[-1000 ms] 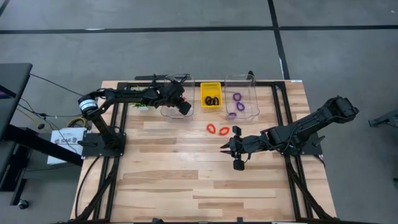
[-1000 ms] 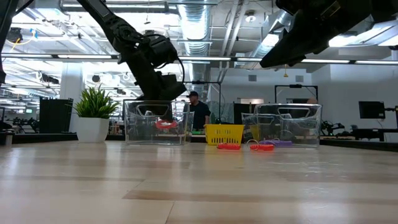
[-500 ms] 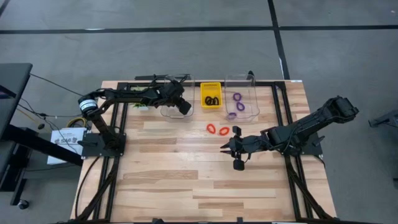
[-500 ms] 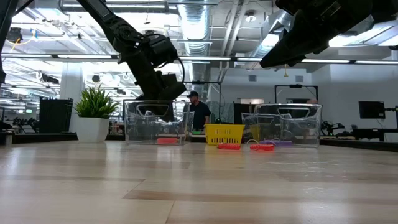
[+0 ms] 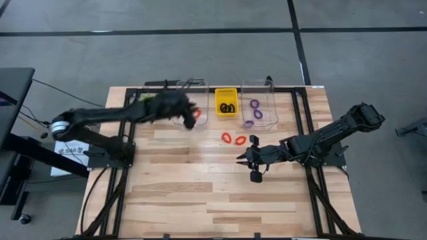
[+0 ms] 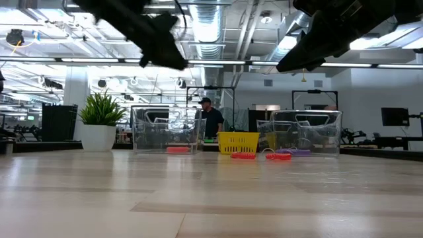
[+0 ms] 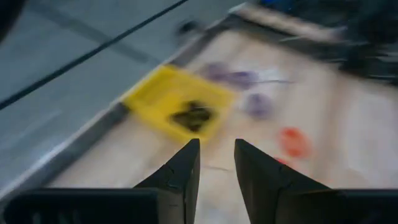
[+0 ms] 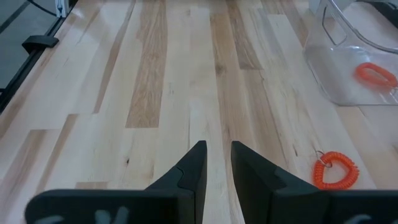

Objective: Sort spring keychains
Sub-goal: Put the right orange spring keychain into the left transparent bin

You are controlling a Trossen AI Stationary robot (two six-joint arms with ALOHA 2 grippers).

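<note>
Nearest the table's middle, my right gripper [image 5: 253, 162] hangs above bare wood, its fingers [image 8: 189, 171] a narrow gap apart and holding nothing. Just beyond it, toward the far edge of the table [image 5: 220, 193], two red spring keychains [image 5: 233, 139] lie side by side on the boards; my right wrist view shows one of them [image 8: 335, 168] lying flat on the wood.

Farther on, three bins stand in a row along the far edge. The left one, a clear bin [image 5: 189, 103], holds a red keychain [image 5: 197, 114] on its floor, also seen through the bin's wall from my right wrist [image 8: 375, 74]. My left gripper [image 5: 189, 120] is raised over this bin's near side, blurred in the high view; from my left wrist its fingers [image 7: 180, 174] show a small gap with nothing between them. The yellow bin [image 5: 226, 94] in the middle holds black keychains [image 5: 227, 107], and the right clear bin [image 5: 260, 103] holds purple keychains [image 5: 255, 110].

At the far left corner stands a small green plant [image 6: 100, 111].
</note>
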